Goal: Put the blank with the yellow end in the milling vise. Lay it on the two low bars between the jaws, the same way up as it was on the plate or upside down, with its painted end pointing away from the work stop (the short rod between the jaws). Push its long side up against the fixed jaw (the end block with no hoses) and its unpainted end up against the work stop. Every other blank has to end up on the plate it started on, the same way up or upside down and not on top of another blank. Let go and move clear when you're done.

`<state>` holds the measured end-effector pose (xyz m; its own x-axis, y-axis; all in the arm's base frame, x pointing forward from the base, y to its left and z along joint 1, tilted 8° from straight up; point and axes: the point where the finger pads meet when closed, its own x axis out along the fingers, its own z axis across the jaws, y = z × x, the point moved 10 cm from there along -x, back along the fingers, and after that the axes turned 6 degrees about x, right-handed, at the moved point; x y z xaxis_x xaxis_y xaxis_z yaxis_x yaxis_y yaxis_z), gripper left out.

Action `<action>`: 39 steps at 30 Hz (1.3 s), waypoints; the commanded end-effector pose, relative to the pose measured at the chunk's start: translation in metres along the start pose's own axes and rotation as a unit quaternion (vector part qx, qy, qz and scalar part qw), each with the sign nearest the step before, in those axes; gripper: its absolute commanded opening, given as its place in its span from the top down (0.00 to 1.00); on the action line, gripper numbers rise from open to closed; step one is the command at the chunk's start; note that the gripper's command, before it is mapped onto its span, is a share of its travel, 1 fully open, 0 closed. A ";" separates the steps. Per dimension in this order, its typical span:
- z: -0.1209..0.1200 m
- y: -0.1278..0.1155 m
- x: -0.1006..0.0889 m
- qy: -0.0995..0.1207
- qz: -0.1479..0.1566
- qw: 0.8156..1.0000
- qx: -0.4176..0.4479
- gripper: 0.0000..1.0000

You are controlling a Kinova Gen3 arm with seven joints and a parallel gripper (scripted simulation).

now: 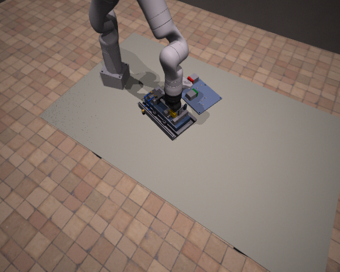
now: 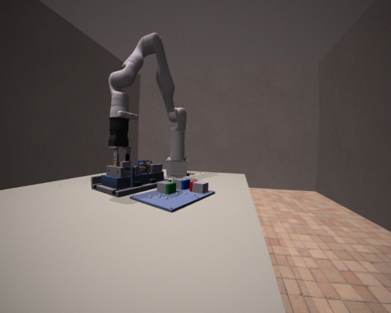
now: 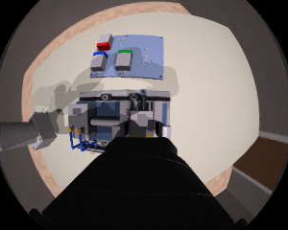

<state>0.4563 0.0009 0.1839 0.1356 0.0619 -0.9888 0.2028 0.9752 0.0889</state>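
The blank with the yellow end [image 1: 173,113] lies inside the milling vise [image 1: 168,119], between the jaws. My gripper [image 2: 120,157] hangs straight down over the vise, fingers open and empty, just above the blank. In the wrist view the vise [image 3: 119,118] shows above the black gripper body, and the fingers and the yellow end are mostly hidden. The blue plate [image 1: 202,96] beside the vise holds the green-ended blank [image 1: 191,94], the red-ended blank [image 1: 192,77] and, in the exterior view, a blue-ended blank [image 2: 182,183].
The arm's base [image 1: 114,75] stands behind the vise on the grey table top. Blue hoses [image 1: 148,101] sit at the vise end nearer the base. The table's edge runs along the brick floor to the right in the exterior view.
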 end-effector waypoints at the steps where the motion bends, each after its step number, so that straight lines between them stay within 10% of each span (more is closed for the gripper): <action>1: 0.000 0.000 -0.003 0.001 0.001 1.000 0.006 0.00; 39: 0.000 0.000 -0.006 0.001 0.001 1.000 0.006 0.00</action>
<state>0.4552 0.0010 0.1867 0.1345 0.0618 -0.9890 0.2038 0.9750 0.0886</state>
